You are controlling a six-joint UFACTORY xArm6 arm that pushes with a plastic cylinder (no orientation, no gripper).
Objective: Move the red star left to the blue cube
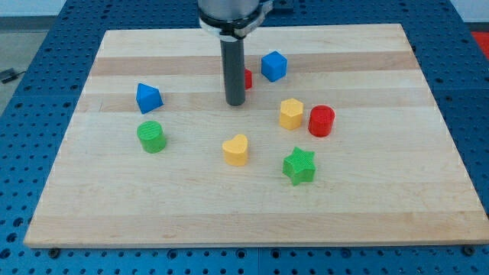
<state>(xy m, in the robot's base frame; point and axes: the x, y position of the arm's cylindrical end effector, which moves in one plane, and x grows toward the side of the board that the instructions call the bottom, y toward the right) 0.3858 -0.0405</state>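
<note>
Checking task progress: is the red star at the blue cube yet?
Yes, about: red star, mostly hidden behind my tip, sits just left of the blue cube.

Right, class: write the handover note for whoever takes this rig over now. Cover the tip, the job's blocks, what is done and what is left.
My tip rests on the board, directly in front of the red star, which is mostly hidden behind the rod.
The blue cube sits just to the view's right of the star, a small gap apart.
Done: the star is already on the cube's left side.
Left: perhaps a small nudge closer; contact cannot be judged.
</note>
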